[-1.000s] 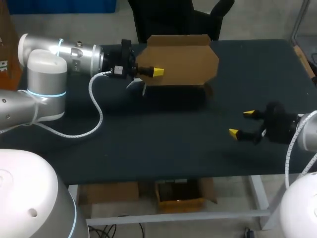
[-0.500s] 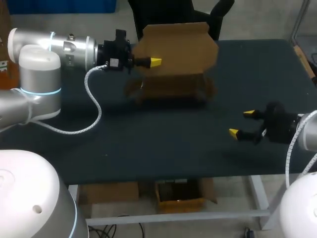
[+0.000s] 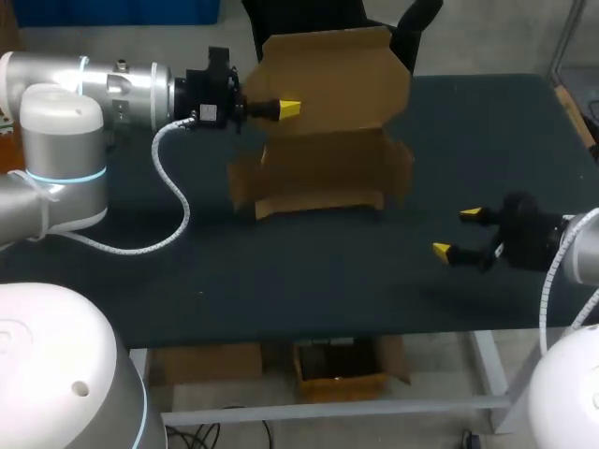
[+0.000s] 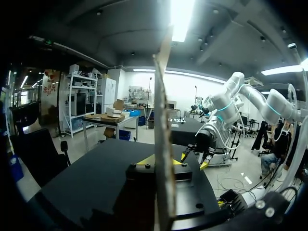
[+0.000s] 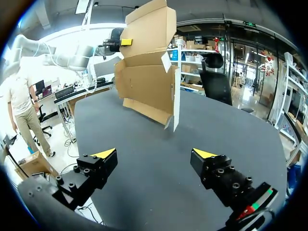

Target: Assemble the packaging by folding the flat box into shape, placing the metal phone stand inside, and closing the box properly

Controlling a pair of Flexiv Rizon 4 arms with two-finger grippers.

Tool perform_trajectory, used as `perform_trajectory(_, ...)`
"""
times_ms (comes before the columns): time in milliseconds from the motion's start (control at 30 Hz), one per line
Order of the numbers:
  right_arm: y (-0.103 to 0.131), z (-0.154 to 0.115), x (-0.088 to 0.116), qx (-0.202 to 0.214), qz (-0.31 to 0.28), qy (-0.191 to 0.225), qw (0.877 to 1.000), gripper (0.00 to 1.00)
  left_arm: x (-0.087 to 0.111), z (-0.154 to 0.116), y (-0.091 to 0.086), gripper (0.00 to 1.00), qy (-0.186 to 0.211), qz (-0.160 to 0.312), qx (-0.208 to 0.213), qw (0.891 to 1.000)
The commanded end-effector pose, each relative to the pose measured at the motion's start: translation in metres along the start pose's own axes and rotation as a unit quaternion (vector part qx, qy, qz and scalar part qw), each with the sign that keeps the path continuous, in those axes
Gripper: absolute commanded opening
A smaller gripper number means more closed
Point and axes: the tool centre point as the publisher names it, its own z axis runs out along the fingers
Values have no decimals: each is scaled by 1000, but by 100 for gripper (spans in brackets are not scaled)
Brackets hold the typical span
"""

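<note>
The brown cardboard box (image 3: 323, 168) hangs half unfolded over the far middle of the table, its lower panels reaching down to the surface. My left gripper (image 3: 285, 109) is shut on the box's upper flap (image 3: 328, 79) from the left side. In the left wrist view the cardboard (image 4: 161, 120) stands edge-on between the fingers of my left gripper (image 4: 161, 161). My right gripper (image 3: 456, 232) stands open near the table's front right, well apart from the box. From the right wrist, the box (image 5: 147, 86) is ahead of my right gripper (image 5: 156, 154), with nothing between its fingers. No metal phone stand shows in any view.
The dark table (image 3: 281, 271) stretches bare between the box and my right gripper. The left arm's white cable (image 3: 173, 201) loops down over the table's left part. The front edge of the table runs just below the right gripper.
My left gripper has risen with the flap, lifting the box so that its lower panels now hang open below. The right arm has not moved.
</note>
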Motion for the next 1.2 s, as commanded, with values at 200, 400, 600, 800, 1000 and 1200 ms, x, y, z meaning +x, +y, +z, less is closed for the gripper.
perform_trajectory(200,-1,-1,0,-4,-1,0,1000,100,17,-5,-10,0,1,-20,1,1000)
perform_trajectory(400,-1,-1,0,-4,-1,0,1000,100,25,-1,-11,0,8,-31,-9,999)
perform_trajectory(600,-1,-1,0,-4,-1,0,1000,100,30,0,-10,0,20,-60,-6,998)
perform_trajectory(800,-1,-1,0,-4,-1,0,1000,100,35,1,-7,0,33,-87,-9,996)
perform_trajectory(1000,3,-8,2,-18,-9,14,1000,100,37,4,-2,0,39,-121,-14,992)
perform_trajectory(1200,3,-24,5,-43,-18,29,999,100,42,6,0,0,50,-139,-16,989)
